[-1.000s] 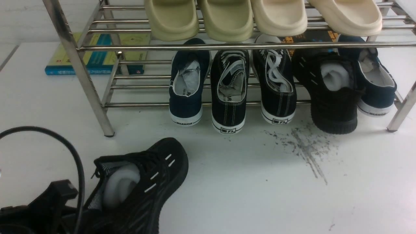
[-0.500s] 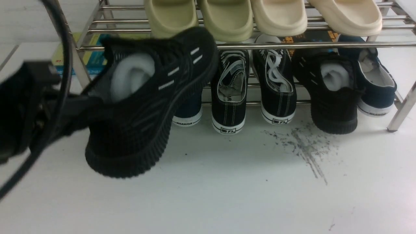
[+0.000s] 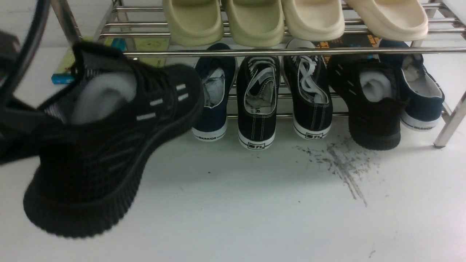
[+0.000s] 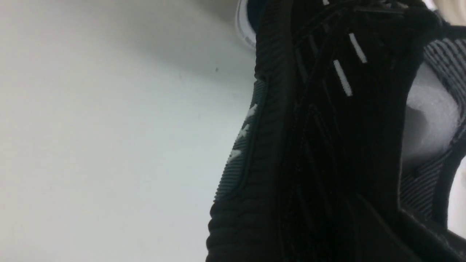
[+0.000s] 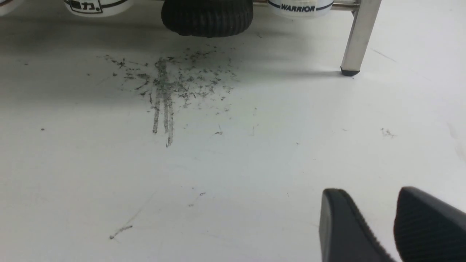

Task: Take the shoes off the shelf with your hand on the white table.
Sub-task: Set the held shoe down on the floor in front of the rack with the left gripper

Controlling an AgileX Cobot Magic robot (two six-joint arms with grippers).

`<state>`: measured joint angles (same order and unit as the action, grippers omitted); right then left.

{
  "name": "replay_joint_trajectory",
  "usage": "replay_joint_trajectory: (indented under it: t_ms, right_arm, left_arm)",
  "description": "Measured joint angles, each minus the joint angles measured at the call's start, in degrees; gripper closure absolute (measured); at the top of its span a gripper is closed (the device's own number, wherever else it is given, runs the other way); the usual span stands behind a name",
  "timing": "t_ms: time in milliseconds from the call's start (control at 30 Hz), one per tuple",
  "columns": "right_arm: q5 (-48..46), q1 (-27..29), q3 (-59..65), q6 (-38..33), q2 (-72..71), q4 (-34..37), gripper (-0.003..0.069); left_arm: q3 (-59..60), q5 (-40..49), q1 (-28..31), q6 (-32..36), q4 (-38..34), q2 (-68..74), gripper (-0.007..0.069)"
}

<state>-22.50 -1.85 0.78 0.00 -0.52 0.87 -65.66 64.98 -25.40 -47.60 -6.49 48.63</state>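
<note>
**One black sneaker pinched by the left gripper, the other on the shelf**

The left gripper (image 3: 18,123) is seen at the left edge of the front view, dark and partly cut off. It is pressed together on the heel end of the held sneaker (image 3: 109,138), near the opening where white stuffing is shown. This sneaker is held in front of the left part of the shelf (image 3: 276,52). Its toe is turned toward the lower tier, and its heel is lower and nearer to the camera. Its sole is lifted clear of the table (image 3: 255,211).

The second sneaker (image 3: 371,105) is placed on the lower tier, between a black canvas shoe (image 3: 309,98) and a navy shoe (image 3: 422,94). Its heel is hung over the front bar. Just in front of it, grey scuff marks (image 3: 342,163) are seen on the table.

The right gripper (image 5: 380,225) is shown only in its own wrist view. Its fingers (image 5: 338,225) are spread and nothing is held between them. They are seen over the bare table, well apart from the shelf leg (image 5: 358,36).

Beige slippers (image 3: 255,22) are laid on the upper tier.
</note>
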Motion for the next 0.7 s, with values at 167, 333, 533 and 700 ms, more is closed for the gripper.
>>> replay_joint_trajectory:
  t_ms: [167,333,533,700]
  right_arm:
    - [0.0,0.0,0.0,0.0,0.0,0.0,0.0419]
    - [0.0,0.0,0.0,0.0,0.0,0.0,0.0419]
    - [0.0,0.0,0.0,0.0,0.0,0.0,0.0419]
    - [0.0,0.0,0.0,0.0,0.0,0.0,0.0419]
  left_arm:
    - [12.8,-11.1,-21.3,-18.0,11.3,4.5,0.0599]
    - [17.4,-14.8,-37.1,-45.0,29.3,9.2,0.0599]
    - [17.5,-14.5,-47.2,-70.7,50.5,15.0,0.0599]
    - [17.5,-16.2,-49.3,-81.3,52.4,21.5,0.0599]
